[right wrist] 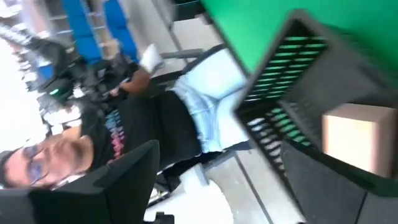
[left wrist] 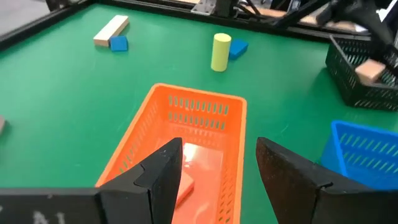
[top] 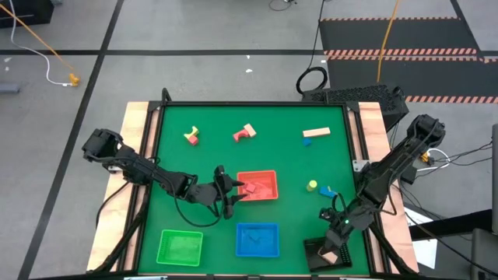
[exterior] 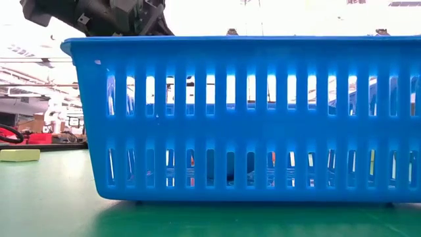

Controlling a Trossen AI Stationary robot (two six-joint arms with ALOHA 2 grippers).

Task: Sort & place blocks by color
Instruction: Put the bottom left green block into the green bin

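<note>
Two claws gape empty: the left claw (top: 230,192) by the red tray (top: 260,186), the right claw (top: 336,225) above the black tray (top: 313,253).

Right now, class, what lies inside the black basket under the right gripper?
One plain tan block lies inside the black basket, below the open right gripper. The arm covers part of the basket floor, so anything else there cannot be seen.
</note>
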